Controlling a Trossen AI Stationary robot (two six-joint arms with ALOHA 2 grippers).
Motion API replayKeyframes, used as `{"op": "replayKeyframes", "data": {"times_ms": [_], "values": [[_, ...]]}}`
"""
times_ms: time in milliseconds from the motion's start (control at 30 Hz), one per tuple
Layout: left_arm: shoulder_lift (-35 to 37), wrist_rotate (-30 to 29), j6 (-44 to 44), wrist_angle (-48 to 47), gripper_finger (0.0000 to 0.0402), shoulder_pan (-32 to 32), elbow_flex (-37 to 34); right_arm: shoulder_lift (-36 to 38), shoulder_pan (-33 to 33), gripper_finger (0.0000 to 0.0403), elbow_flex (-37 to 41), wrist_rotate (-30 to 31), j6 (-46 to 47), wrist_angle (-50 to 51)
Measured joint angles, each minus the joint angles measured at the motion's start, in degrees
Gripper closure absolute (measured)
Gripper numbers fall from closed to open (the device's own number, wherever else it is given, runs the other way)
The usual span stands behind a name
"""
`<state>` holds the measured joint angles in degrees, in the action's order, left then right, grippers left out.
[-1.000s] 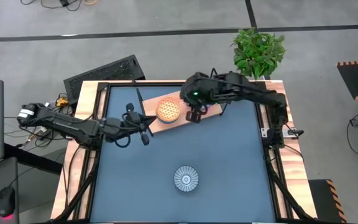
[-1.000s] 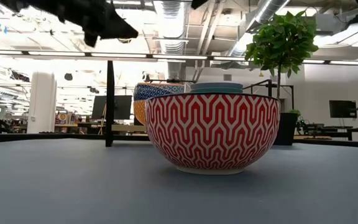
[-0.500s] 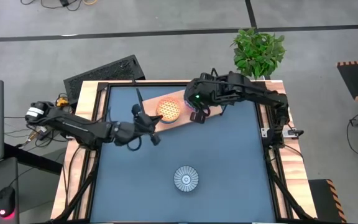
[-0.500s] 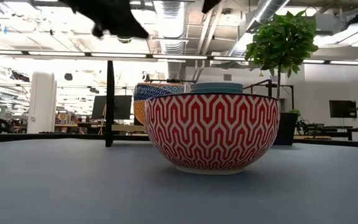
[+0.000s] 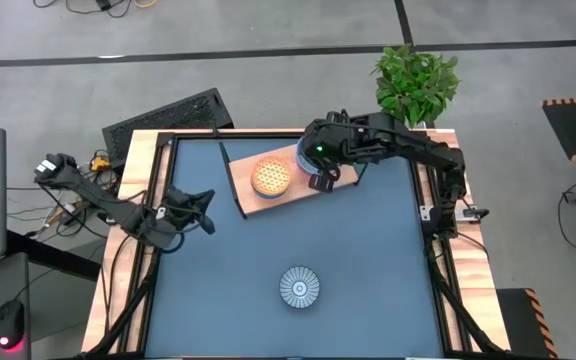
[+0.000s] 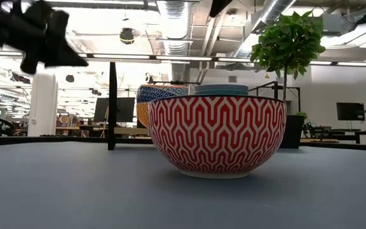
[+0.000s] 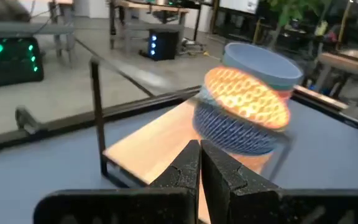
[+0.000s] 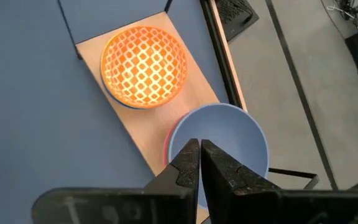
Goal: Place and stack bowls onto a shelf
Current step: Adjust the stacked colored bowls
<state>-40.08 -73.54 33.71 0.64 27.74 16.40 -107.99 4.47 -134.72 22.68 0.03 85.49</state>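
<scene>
Two stacks of bowls sit on the shelf (image 5: 268, 190); one bowl (image 5: 299, 287) remains (both grippers closed, empty).

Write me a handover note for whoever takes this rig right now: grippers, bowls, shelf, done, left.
Left gripper: shut, empty, at the mat's left edge.
Right gripper: shut, empty, above the light blue bowl.
Shelf: at the mat's back edge, holding the orange-patterned bowl, nested in a blue patterned one, beside the light blue bowl, stacked on another.
Left: the red-and-white bowl sits alone on the blue mat, near the front.
</scene>
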Motion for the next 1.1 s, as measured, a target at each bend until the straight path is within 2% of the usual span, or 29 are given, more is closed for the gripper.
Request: {"op": "replayKeyframes", "data": {"times_ms": [67,200,300,400,500,767,933,1100], "values": [[0.22,-0.02,0.45,4.56,0.0401,-0.74,-4.16,-0.12,0.17,0.0366,0.0,-0.04,0.0,-0.4],[0.27,3.23,-4.92,18.76,0.0401,-3.89,-11.01,-0.1,0.19,0.0383,0.0,-0.07,0.0,-0.85],[0.24,9.99,-12.14,31.58,0.0401,-8.0,-15.52,-0.1,0.59,0.0383,0.0,-0.08,0.1,-1.19],[0.44,17.66,-18.58,34.89,0.0401,-13.38,-15.67,-0.1,0.67,0.0369,0.0,-0.08,0.41,-1.42],[-0.41,29.33,-23.58,41.06,0.0401,-19.26,-15.64,-0.1,0.67,0.0362,0.0,-0.12,0.43,-1.66],[-0.42,45.54,-25.08,39.64,0.0401,-31.9,-14.21,-0.1,1.87,0.0383,0.0,-0.22,0.46,-2.16],[-0.46,53.86,-25.09,34.69,0.0401,-38.26,-12.78,-0.1,2.53,0.0368,0.0,-0.24,0.59,-2.15],[-0.47,57.39,-25.51,31.65,0.0401,-42.53,-12.69,-0.1,2.49,0.0369,0.0,-0.28,0.57,-2.16]]}}
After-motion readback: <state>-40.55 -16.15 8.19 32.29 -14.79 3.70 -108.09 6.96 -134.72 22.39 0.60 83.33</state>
